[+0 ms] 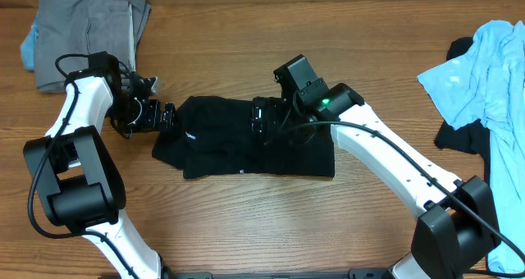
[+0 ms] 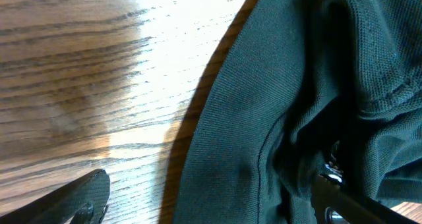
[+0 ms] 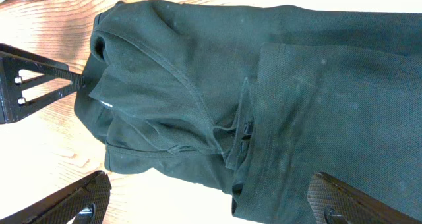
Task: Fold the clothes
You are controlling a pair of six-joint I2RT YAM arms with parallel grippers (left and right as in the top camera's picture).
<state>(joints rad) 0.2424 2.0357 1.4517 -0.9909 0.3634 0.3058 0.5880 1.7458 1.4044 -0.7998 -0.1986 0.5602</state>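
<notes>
Noted black shirt [image 1: 238, 152] mid-table [image 1: 246, 221], long axis 9-to-3 o'clock. Found L gripper [image 1: 166, 116] at its 9 o'clock end, jaws wide, empty, straddling the edge. Found R gripper [image 1: 261, 119] over the middle, 12 o'clock side, likewise wide, empty. Judged L nearer that end.

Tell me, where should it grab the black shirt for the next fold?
Probably the left short edge of the shirt, coming in low from the left: it lies as a long band, and that edge sits between the open left fingers.
</notes>
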